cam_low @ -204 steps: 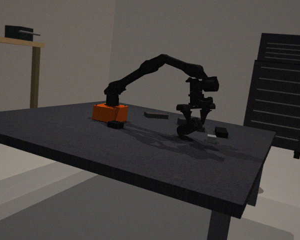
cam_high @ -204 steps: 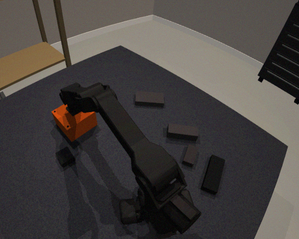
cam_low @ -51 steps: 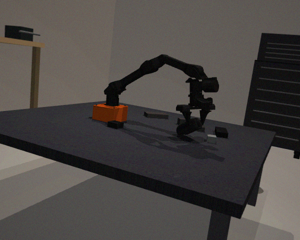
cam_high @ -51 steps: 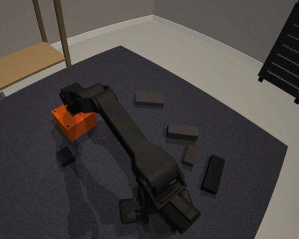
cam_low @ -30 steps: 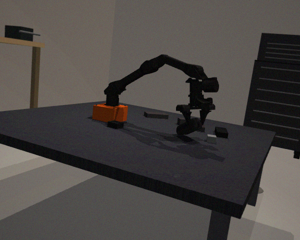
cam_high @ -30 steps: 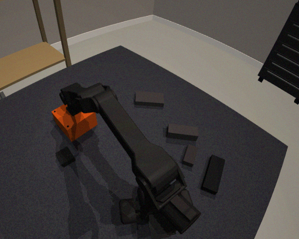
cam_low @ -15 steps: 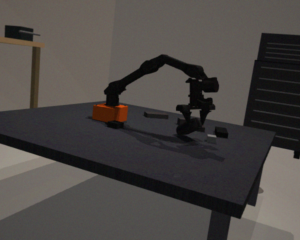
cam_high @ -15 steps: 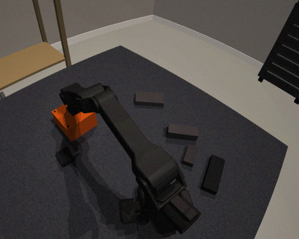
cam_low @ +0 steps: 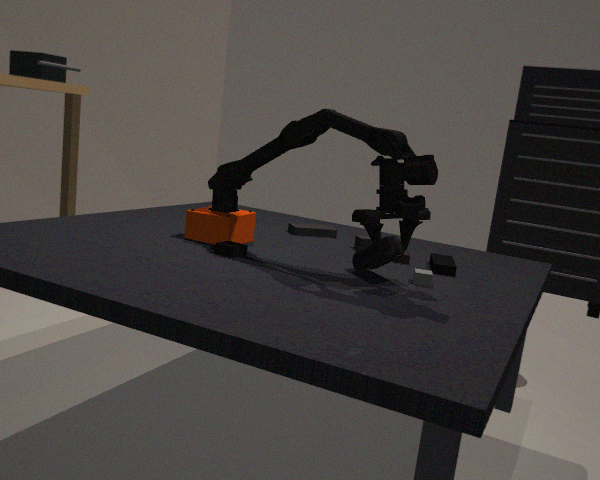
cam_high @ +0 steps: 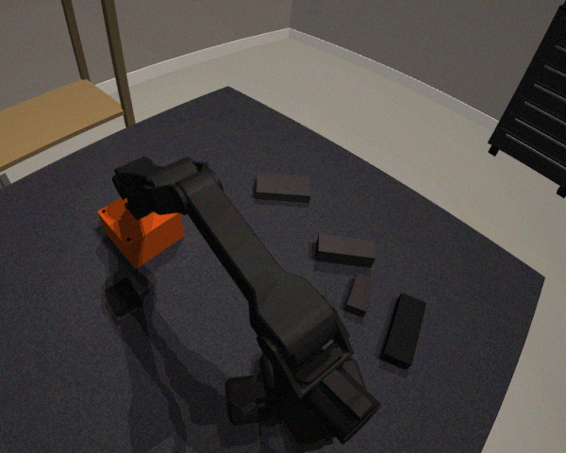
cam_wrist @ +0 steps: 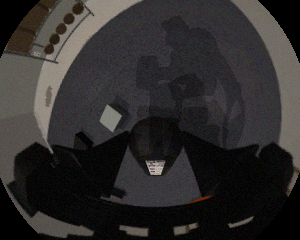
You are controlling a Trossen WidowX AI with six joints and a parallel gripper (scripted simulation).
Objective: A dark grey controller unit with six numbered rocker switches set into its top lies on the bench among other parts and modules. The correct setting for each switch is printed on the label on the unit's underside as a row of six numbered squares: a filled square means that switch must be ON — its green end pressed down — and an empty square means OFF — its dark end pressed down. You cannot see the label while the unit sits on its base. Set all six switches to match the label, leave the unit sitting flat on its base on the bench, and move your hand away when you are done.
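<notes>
My gripper (cam_low: 390,244) (cam_wrist: 156,134) (cam_high: 245,400) points down over the bench, its fingers set wide and shut on a dark, rounded unit (cam_low: 377,254) (cam_wrist: 155,145). The unit hangs tilted between the fingers, with a shadow beneath it; any gap to the bench is hard to judge. A small white label with dark printed rows (cam_wrist: 155,167) shows at its near end in the wrist view, too small to read. No rocker switches can be made out. In the top view the arm hides the fingers and part of the unit.
A white block (cam_low: 423,277) (cam_wrist: 110,118) lies close by the unit. A long black box (cam_high: 404,331) (cam_low: 442,264) and brownish blocks (cam_high: 283,187) (cam_high: 345,249) (cam_high: 359,294) lie on the bench. A small dark box (cam_high: 126,296) (cam_low: 230,249) sits by the orange arm base (cam_high: 160,240) (cam_low: 215,227).
</notes>
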